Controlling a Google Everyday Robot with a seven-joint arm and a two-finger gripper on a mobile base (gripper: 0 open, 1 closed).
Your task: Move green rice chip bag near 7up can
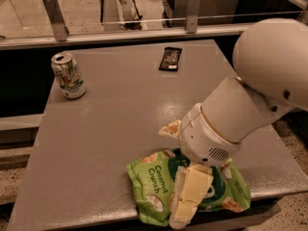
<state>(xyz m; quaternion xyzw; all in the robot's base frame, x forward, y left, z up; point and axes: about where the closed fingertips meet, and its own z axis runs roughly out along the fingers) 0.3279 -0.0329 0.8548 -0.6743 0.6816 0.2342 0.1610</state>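
The green rice chip bag (154,189) lies flat at the table's front edge, with "Coconut Crunch" lettering showing. My gripper (179,165) is right over the bag's middle and is open. One cream finger (190,196) reaches down across the bag's near side, and the other fingertip (169,129) shows just beyond the bag's far edge. The wrist hides the middle of the bag. The 7up can (69,75) stands upright at the table's far left, well away from the bag.
A small black wrapper (170,58) lies at the far middle of the grey table (110,129). A railing with metal posts (54,16) runs behind the table. My arm's large white housing (274,66) fills the right side.
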